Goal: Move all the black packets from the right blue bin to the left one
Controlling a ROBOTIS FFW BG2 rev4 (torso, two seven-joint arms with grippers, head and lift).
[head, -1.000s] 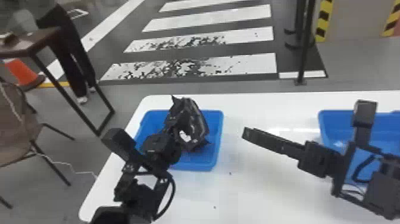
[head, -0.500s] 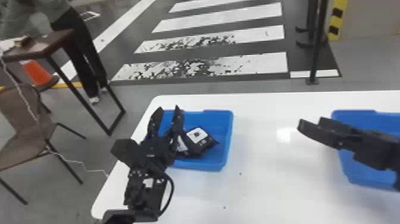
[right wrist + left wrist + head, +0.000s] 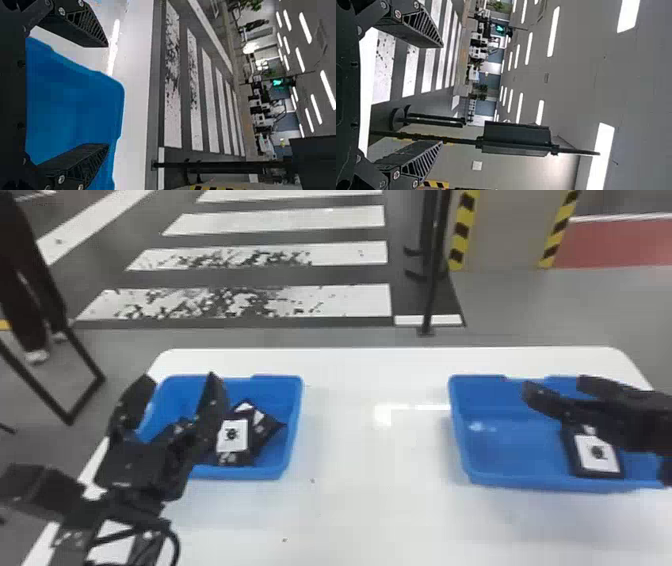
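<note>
Black packets in the left bin, one packet in the right bin.
I have left gripper and right gripper open, each at its own bin.

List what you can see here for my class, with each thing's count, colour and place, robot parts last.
left bin: one, blue, left side of the table
right bin: one, blue, right side
packets in the left bin: at least two, black with white labels
packet in the right bin: one visible, black, white label
table: one, white, beneath both bins
crosswalk stripes: several, white, floor beyond
post: one, black, behind the table
striped strips: two, yellow and black, upper right
left gripper: one, black, open, over the left bin
right gripper: one, black, open, over the right bin
</note>
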